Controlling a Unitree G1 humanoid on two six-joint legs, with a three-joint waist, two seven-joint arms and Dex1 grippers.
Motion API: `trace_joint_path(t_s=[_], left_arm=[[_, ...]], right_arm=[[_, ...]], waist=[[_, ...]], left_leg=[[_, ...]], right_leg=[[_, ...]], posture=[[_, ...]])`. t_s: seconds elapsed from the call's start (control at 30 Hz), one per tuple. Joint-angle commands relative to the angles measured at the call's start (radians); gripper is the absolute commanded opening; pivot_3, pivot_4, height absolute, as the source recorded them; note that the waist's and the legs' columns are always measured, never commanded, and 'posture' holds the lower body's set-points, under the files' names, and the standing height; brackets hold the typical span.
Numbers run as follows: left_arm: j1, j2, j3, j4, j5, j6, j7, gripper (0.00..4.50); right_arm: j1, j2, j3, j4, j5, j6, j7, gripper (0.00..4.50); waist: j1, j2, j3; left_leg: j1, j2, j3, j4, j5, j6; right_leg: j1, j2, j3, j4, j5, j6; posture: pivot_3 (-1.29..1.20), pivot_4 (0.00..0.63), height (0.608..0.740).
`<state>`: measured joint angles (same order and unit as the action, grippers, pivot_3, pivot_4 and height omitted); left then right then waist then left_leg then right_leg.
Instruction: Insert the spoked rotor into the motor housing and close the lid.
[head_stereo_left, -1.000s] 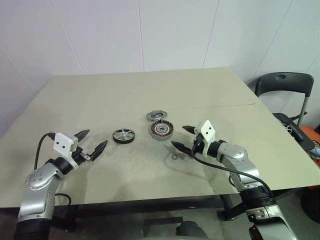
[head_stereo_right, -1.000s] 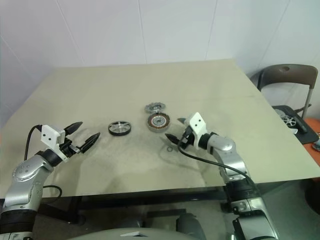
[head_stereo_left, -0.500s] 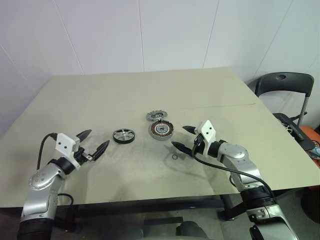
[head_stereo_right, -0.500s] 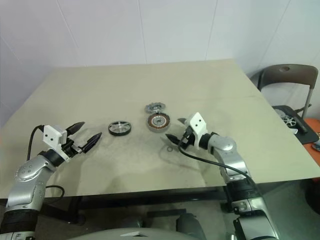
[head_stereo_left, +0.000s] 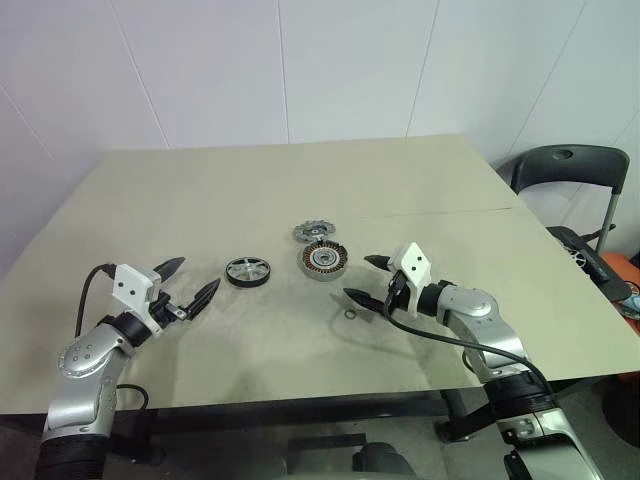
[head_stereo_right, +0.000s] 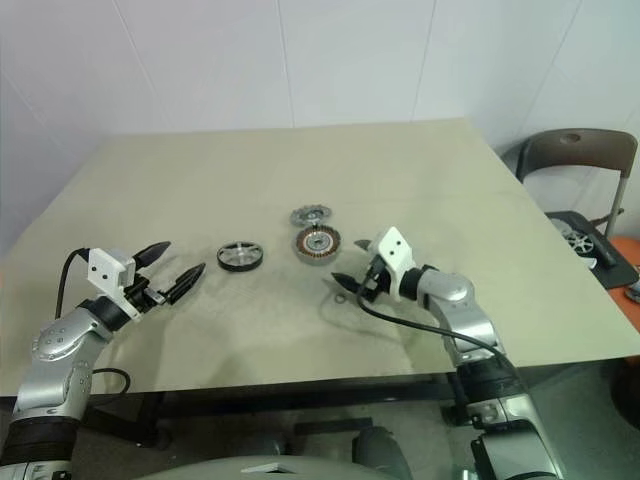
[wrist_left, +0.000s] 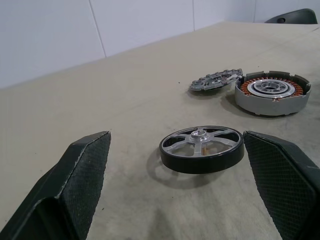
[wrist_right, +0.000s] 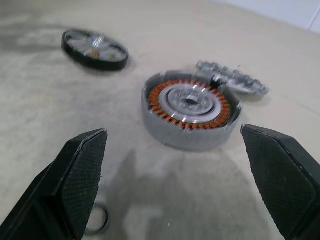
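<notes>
Left eye view: spoked rotor (head_stereo_left: 247, 271), motor housing (head_stereo_left: 322, 261) and lid (head_stereo_left: 311, 232) lie mid-surface, well clear of all edges. Left gripper (head_stereo_left: 188, 283) and right gripper (head_stereo_left: 366, 279): jaws spread, empty. Risks: lid leans on housing, may shift when nudged; small ring (head_stereo_left: 349, 315) nr right jaws could get knocked. Ample open room all round.
</notes>
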<state>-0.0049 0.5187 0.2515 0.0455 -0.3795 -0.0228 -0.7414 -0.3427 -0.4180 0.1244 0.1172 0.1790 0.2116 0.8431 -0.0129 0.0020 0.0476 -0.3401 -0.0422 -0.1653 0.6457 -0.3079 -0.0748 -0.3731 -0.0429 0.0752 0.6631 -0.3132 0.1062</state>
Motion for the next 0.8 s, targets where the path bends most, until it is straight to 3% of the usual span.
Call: trace_joint_path(t_s=[0.03,0.33,0.8], left_arm=[[-0.022,-0.002,-0.021,-0.075,-0.006,0.011,-0.002,4.49],[-0.06,-0.004,-0.044,-0.111,-0.007,0.041,0.002,4.49],[-0.033,0.012,-0.043,-0.156,-0.01,0.081,-0.014,4.49]], right_arm=[[-0.093,0.007,0.02,-0.107,0.022,0.063,0.015,4.5],[-0.239,-0.018,0.089,-0.096,-0.003,0.145,0.094,4.5],[-0.573,-0.026,0.333,0.18,-0.164,0.241,0.307,4.5]], waist=[[-0.004,0.0,0.0],[0.0,0.0,0.0],[-0.002,0.0,0.0]], left_leg=[[0.0,0.0,0.0,0.0,0.0,0.0],[0.0,0.0,0.0,0.0,0.0,0.0],[-0.001,0.0,0.0,-0.001,0.0,0.0]], right_leg=[[0.0,0.0,0.0,0.0,0.0,0.0],[0.0,-0.001,0.0,-0.001,0.0,0.0],[-0.001,-0.001,-0.001,-0.001,0.0,0.0]], posture=[[0.0,0.0,0.74],[0.0,0.0,0.74],[0.0,0.0,0.74]])
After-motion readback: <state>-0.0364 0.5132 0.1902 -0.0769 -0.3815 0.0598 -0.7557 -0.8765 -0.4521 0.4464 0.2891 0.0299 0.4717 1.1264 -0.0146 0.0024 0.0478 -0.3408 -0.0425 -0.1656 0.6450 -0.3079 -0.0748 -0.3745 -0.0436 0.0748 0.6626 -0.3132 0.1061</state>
